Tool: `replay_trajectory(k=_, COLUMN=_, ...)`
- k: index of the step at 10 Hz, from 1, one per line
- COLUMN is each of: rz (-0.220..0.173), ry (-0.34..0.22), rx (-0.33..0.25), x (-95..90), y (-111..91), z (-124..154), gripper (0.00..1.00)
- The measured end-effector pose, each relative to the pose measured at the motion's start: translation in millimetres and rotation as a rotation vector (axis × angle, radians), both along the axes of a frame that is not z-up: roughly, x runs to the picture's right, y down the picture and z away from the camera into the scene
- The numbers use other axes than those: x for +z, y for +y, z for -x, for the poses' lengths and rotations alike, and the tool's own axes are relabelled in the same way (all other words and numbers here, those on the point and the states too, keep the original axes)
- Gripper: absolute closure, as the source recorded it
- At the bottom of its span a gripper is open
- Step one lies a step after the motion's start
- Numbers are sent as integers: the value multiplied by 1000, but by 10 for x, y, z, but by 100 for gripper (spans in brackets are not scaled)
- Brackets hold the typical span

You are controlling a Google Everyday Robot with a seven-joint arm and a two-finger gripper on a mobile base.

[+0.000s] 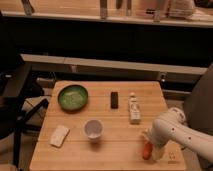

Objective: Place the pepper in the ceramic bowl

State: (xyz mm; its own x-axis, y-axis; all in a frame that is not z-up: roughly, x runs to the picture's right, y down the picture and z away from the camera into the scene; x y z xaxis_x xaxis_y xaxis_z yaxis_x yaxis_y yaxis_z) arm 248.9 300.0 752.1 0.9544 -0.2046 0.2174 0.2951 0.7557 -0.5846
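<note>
Reaching in from the right edge of the view, the white robot arm [176,131] brings its gripper [152,145] down low over the near right corner of the wooden table [107,159]. The jaws stand spread wide and grip nothing. The pepper [146,150], orange-red and tapered, lies on the tabletop directly at the gripper's tip, on its left side as viewed; whether a finger touches it cannot be told. Just beyond the gripper, farther from the camera, a white bottle [134,109] lies on its side, and a small black rectangular object [114,99] rests beyond and to the left of that. A white cup [93,128] stands upright to the gripper's left, clear of it. A pale flat pad [59,135] lies farther left, near the table's edge. The ceramic bowl [73,96], green with a speckled inside, sits well apart from the gripper, at the far left of the table.
</note>
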Motion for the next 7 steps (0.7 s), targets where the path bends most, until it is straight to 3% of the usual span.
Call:
replay_trajectory(k=5, rz=0, ry=-15, rx=-20, x=-14, y=77, z=-14, gripper=20)
replay_trajectory(k=7, rz=-1, ry=-16, rx=-20, x=-14, y=64, z=-12, gripper=34)
